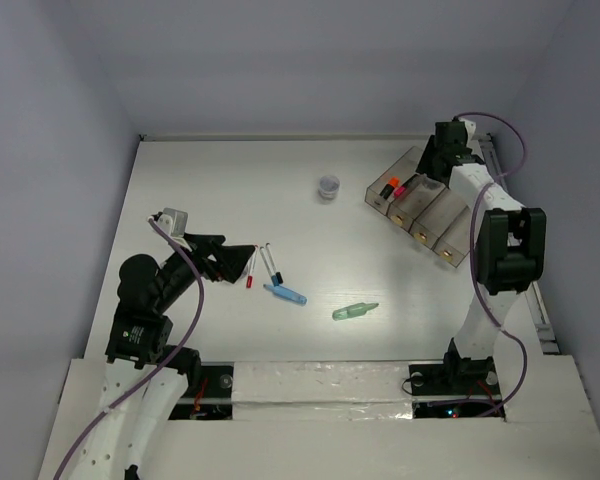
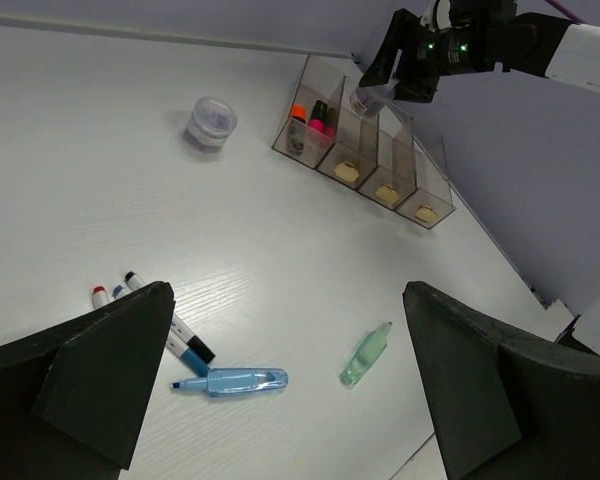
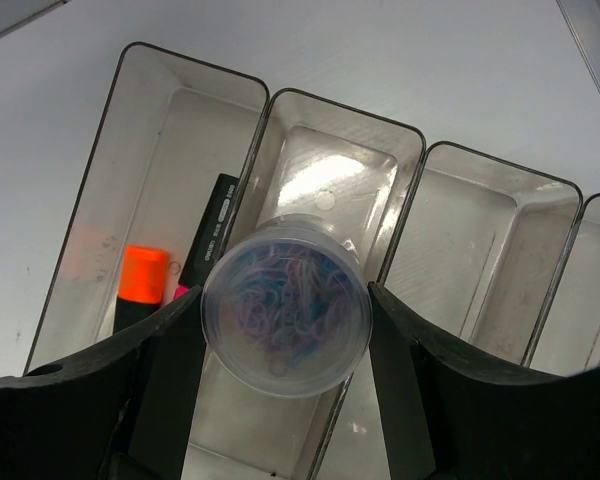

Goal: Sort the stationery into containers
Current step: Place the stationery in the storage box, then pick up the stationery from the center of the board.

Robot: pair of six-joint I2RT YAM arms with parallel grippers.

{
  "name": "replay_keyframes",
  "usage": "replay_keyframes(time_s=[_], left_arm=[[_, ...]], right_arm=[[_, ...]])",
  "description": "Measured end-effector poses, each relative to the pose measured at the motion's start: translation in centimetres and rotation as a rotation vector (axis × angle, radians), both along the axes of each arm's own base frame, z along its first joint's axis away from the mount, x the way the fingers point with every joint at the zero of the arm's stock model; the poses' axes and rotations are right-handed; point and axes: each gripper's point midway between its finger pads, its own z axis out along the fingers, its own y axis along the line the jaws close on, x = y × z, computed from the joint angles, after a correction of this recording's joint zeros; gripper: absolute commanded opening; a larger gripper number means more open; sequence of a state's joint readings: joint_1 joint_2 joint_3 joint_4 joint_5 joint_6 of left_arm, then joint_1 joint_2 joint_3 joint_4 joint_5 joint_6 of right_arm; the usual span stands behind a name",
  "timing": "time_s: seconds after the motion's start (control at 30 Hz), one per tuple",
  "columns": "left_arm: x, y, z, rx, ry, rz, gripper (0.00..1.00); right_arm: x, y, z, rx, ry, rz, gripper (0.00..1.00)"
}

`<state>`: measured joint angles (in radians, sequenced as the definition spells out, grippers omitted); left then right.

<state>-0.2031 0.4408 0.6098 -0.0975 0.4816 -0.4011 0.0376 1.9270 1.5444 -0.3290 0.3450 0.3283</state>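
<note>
My right gripper (image 3: 286, 325) is shut on a round grey-blue pot (image 3: 286, 305) of coloured bands, held above the second bin of the smoky tray (image 3: 470, 240). The first bin holds the orange highlighter (image 3: 142, 285) and the pink-black highlighter (image 3: 208, 235). From above, the right gripper (image 1: 442, 152) hangs over the tray's far end (image 1: 450, 235). My left gripper (image 2: 288, 335) is open and empty above the three white pens (image 2: 165, 325), the light-blue marker (image 2: 235, 381) and the pale-green tube (image 2: 365, 356). A second pot (image 1: 328, 186) stands left of the tray.
The white table is walled at the back and both sides. The pens (image 1: 264, 265), marker (image 1: 286, 293) and tube (image 1: 354, 311) lie near the table's middle front. The tray's two right-hand bins (image 1: 435, 222) show only small tan labels.
</note>
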Motion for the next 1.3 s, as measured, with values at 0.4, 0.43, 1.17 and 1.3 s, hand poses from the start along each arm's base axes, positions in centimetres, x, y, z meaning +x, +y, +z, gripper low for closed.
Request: replay_keyframes(time_s=[0.4, 0.43, 1.17, 1.3], left_arm=[[-0.1, -0.1, 0.0, 0.000, 0.000, -0.006, 0.99], [-0.1, -0.1, 0.0, 0.000, 0.000, -0.006, 0.99], [-0.1, -0.2, 0.0, 0.000, 0.000, -0.007, 0.99], [-0.1, -0.2, 0.0, 0.000, 0.000, -0.007, 0.99]], right_arm=[[0.1, -0.5, -0.7, 0.008, 0.013, -0.007, 0.82], [0.1, -0.5, -0.7, 0.008, 0.011, -0.008, 0.85], [0.9, 25.5, 3.7, 0.059, -0.098, 0.663, 1.00], [1.9, 27.8, 0.7, 0.023, -0.017, 0.708, 1.00]])
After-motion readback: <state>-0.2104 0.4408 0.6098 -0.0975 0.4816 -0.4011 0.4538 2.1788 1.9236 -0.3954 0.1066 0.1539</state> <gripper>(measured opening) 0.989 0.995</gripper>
